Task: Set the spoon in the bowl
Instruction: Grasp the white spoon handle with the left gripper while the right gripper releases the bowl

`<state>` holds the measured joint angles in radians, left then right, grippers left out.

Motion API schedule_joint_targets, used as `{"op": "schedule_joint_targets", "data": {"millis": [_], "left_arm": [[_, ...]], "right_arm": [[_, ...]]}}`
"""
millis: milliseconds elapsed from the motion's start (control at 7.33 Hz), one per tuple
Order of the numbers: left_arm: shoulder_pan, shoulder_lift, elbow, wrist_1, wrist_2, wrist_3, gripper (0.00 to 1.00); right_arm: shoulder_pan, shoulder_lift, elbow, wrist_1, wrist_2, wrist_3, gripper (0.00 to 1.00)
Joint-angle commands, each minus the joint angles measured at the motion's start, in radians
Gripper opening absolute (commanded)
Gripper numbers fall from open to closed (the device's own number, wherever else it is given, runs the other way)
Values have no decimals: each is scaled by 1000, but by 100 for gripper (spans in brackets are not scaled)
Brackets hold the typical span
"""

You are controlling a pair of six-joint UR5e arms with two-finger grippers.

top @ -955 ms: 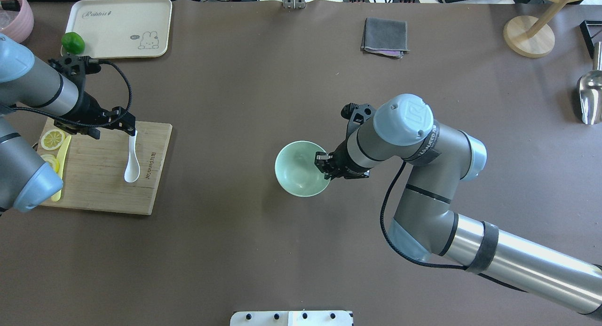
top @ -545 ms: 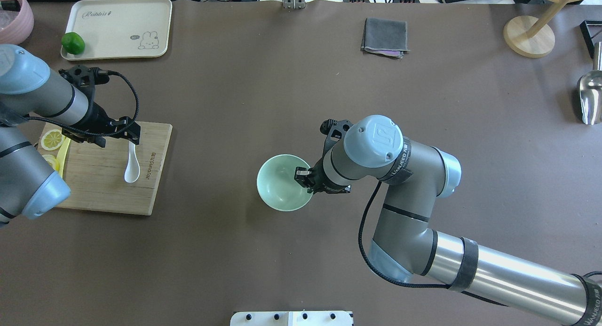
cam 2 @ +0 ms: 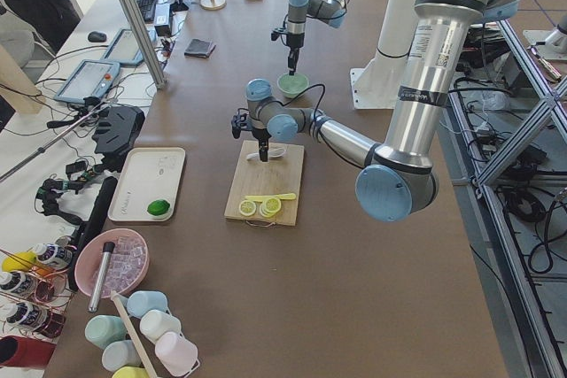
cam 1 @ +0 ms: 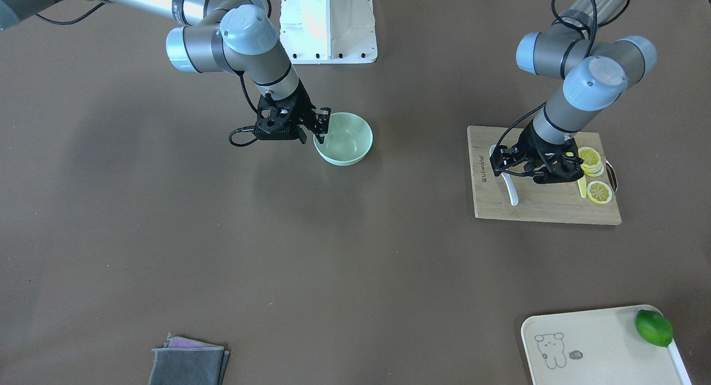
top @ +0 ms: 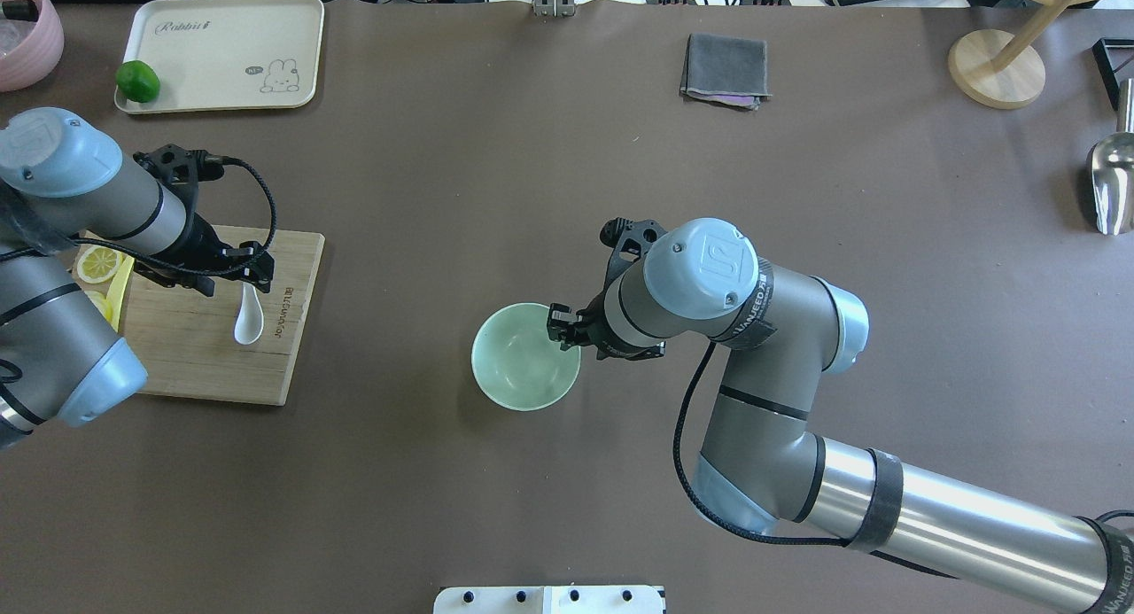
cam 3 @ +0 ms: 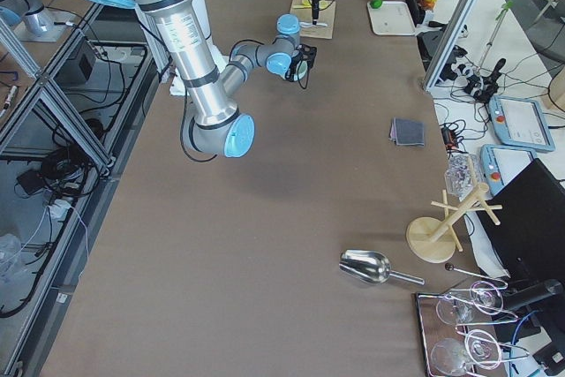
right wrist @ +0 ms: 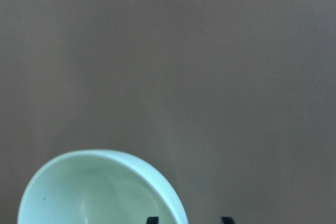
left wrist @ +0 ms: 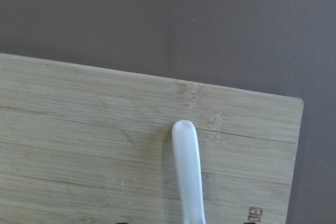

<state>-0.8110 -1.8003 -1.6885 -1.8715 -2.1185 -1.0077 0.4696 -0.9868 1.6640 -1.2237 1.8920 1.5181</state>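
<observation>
The white spoon (top: 248, 322) lies on the bamboo cutting board (top: 195, 357), scoop toward the robot. My left gripper (top: 257, 275) is open just above its handle. In the left wrist view the handle (left wrist: 188, 171) runs between the fingers. It also shows in the front view (cam 1: 511, 191), below the gripper (cam 1: 501, 165). My right gripper (top: 560, 323) is opening at the right rim of the mint-green bowl (top: 521, 361), which sits on the table at the centre. The bowl is empty in the front view (cam 1: 345, 141) and the right wrist view (right wrist: 94, 192).
Lemon slices (top: 97, 262) and a yellow knife (top: 121, 282) lie on the board's left side. A cream tray (top: 230, 47) with a lime (top: 137, 81) is at the back left. A grey cloth (top: 725, 69), a wooden stand (top: 997, 65) and a metal scoop (top: 1112, 184) are at the back right.
My right gripper has moved the bowl left and toward the robot. My left gripper has shifted along the spoon's handle toward the scoop. The spoon has not moved.
</observation>
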Motion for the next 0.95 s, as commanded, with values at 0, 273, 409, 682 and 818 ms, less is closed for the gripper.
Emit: {"op": "schedule_joint_targets", "data": {"millis": [0, 273, 409, 682, 818], "left_arm": [[12, -1, 1, 0, 5, 0, 75], [15, -20, 21, 0, 5, 1, 60], [15, -31, 35, 0, 5, 1, 59], [15, -39, 44, 0, 3, 3, 50], [15, -37, 47, 0, 5, 6, 33]], "right_arm": [[43, -74, 66, 1, 13, -15, 100], [60, -93, 88, 1, 25, -16, 100], [61, -95, 88, 1, 25, -15, 100], [67, -98, 88, 1, 27, -15, 100], [69, -104, 92, 1, 27, -15, 100]]}}
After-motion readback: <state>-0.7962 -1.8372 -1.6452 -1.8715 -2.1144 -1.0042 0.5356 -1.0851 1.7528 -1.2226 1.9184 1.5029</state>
